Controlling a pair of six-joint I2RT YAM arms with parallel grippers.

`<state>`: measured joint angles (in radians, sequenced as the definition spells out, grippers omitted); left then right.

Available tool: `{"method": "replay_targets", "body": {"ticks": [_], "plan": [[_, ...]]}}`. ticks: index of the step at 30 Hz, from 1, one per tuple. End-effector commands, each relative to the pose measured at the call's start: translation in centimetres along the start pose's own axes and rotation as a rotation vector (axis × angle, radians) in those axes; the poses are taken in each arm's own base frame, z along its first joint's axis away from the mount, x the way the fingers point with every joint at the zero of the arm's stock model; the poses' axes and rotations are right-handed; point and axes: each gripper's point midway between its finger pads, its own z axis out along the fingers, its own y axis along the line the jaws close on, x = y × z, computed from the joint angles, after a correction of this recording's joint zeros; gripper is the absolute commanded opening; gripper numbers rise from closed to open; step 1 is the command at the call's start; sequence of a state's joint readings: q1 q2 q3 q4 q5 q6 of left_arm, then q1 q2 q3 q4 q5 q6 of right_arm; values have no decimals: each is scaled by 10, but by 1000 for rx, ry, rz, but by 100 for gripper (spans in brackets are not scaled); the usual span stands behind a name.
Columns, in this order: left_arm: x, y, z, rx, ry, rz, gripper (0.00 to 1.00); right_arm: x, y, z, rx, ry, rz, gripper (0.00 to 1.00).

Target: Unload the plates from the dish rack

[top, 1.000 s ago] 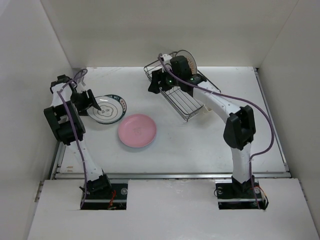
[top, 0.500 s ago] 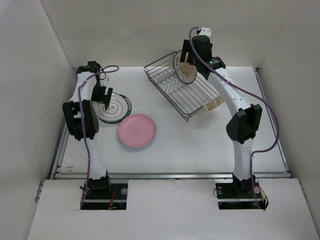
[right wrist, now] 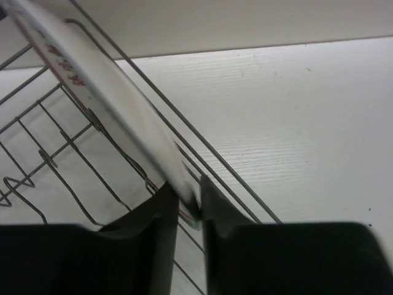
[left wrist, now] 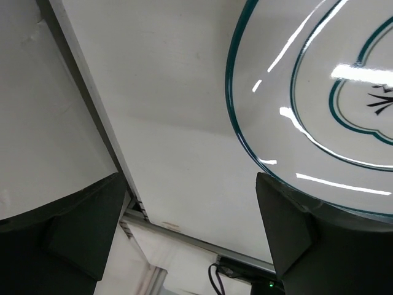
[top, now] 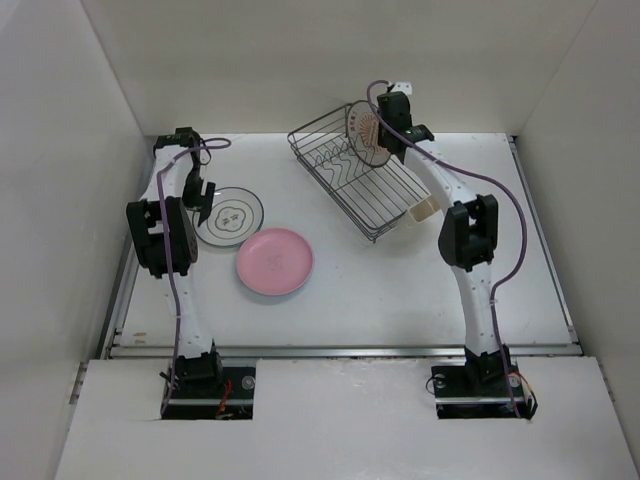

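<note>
1. The pink plate (top: 275,261) is lying flat on the bench (top: 400,290), nearest the arms and just near-right of the white plate (top: 230,216). Another plate set down here could be landing on its rim and chipping both.
2. The left fingers (top: 199,203) are hanging released, grasping nothing, at the white plate's left rim. In the wrist view one finger is sitting just beside that rim, so a sideways move could be shoving this plate into the pink one.
3. The rack (top: 333,190) is sitting at the far right. It looks like light wire, so a snagged plate could be dragging or tipping it.
4. The right fingers (top: 386,143) are clenching only the rim of the red-patterned white plate (top: 366,133), holding it on edge over the rack's far end. So thin a pinch could be letting the plate swing or slip. Its lower edge is hanging close to the wires, where it could be catching.
</note>
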<state>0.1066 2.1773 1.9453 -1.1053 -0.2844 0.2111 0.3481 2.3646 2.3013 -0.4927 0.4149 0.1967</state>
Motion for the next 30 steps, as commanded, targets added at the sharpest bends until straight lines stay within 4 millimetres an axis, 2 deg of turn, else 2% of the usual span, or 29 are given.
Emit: {"method": "replay_targets", "body": {"ticks": [1, 2, 3, 8, 10, 11, 13, 14, 15, 16, 17, 18, 19, 20, 21, 23, 24, 25, 27, 28, 29, 30], "plan": [[-2, 7, -49, 18, -106, -54, 85, -45, 1, -10, -23, -124, 38, 20], [-3, 7, -53, 27, -119, -67, 85, -52, -2, -15, -13, -137, 33, 8], [-3, 6, -58, 40, -134, -70, 85, -47, -8, -16, 15, -127, 17, 1], [-5, -1, -94, 131, -254, -90, 86, -95, -24, -60, 16, -247, -51, 0], [-6, -13, -104, 214, -288, -84, 86, -110, -23, -79, 32, -298, -91, 0], [-6, -17, -113, 246, -313, -83, 86, -128, -29, -98, 30, -339, -86, 0], [-10, -31, -126, 343, -356, -72, 86, -142, -29, -118, 29, -378, -93, 0], [-8, -36, -131, 375, -367, -67, 86, -149, -27, -135, 17, -398, -97, 0], [-11, -45, -139, 437, -401, -48, 86, -153, -21, -146, -1, -415, -93, 0], [-10, -52, -139, 473, -397, -30, 86, -154, -16, -154, -23, -422, -96, 0], [-9, -57, -144, 507, -415, -25, 87, -145, 1, -160, -85, -410, -119, 0], [-9, -61, -153, 542, -440, -3, 87, -149, 11, -175, -145, -425, -115, 0], [-9, -75, -163, 641, -467, 45, 87, -142, 26, -181, -221, -410, -139, 0], [-4, -82, -173, 697, -481, 75, 89, -125, 41, -179, -310, -358, -180, 0], [1, -91, -180, 757, -490, 105, 90, -105, 78, -196, -526, -322, -230, 0], [7, -108, -198, 897, -511, 158, 93, -76, 112, -212, -736, -246, -246, 0], [7, -111, -201, 921, -521, 170, 95, -62, 137, -235, -910, -214, -258, 0], [9, -112, -207, 936, -533, 175, 98, -37, 153, -230, -976, -141, -259, 0], [7, -115, -212, 967, -549, 182, 99, -6, 172, -233, -1087, -25, -255, 0], [7, -116, -213, 976, -556, 192, 99, 11, 186, -228, -1118, 30, -250, 0], [9, -118, -212, 989, -555, 201, 99, 21, 191, -224, -1134, 67, -235, 0], [9, -120, -217, 1008, -573, 208, 99, 27, 200, -230, -1172, 79, -243, 0]]}}
